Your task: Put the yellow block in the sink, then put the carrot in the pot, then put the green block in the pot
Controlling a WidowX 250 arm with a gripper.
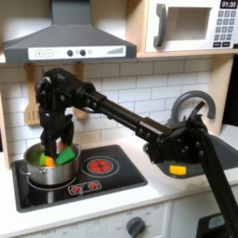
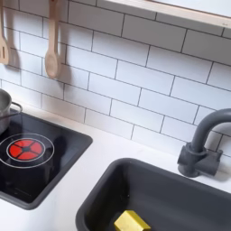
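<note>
First exterior view: gripper [image 1: 53, 147] over pot [image 1: 37, 173], grip state undeterminable | carrot [image 1: 46, 161] inside | second exterior view: yellow block [image 2: 132, 221] in sink [image 2: 99, 185].

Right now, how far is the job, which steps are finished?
Done: the yellow block lies in the sink, and the carrot sits in the pot. In hand: the gripper is over the pot with the green block at its tips. Left: letting go, if not done.
</note>
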